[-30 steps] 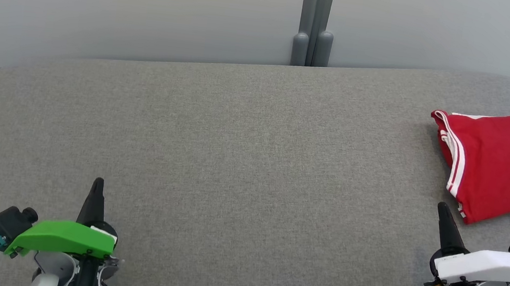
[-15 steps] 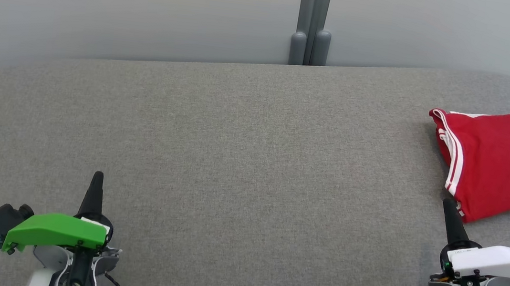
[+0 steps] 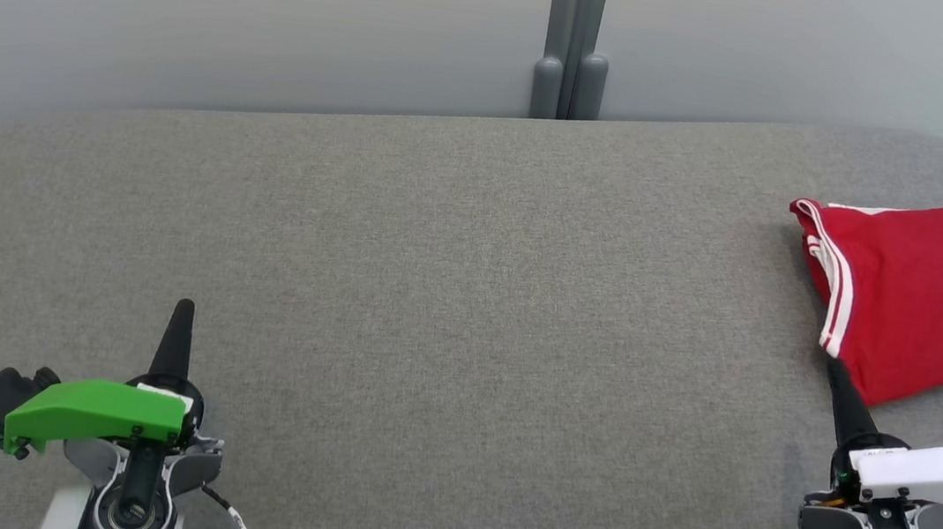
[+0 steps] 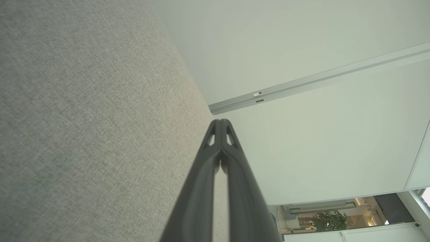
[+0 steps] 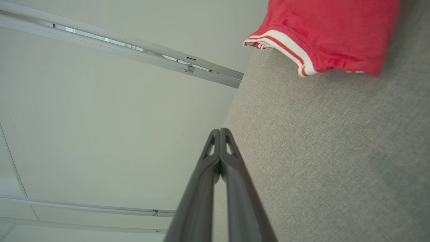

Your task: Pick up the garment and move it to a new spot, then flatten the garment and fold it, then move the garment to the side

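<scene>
At the near left edge of the grey fabric-covered tabletop [image 3: 432,296], the left gripper [image 3: 182,310] sits under a green cover [image 3: 94,417]. Its two dark fingers are pressed together into one point, and it has hold of nothing. At the near right edge, the right gripper [image 3: 834,370] carries a white cover [image 3: 931,475]. Its fingers are also fully closed against each other and empty, as the right wrist view shows clearly. Both grippers point toward the far edge. The tip of the right gripper comes close to the nearest corner of the garment [image 3: 920,298], but in the right wrist view a strip of grey fabric lies between them, so they are apart. The garment is red with white stripes along one hem. It lies folded in a compact shape by the right edge of the tabletop, nearer the far right corner. The middle and the left of the tabletop show plain grey fabric. Behind the far edge stand pale wall panels [image 3: 243,8], with two short grey posts [image 3: 567,85] at the seam between them.
</scene>
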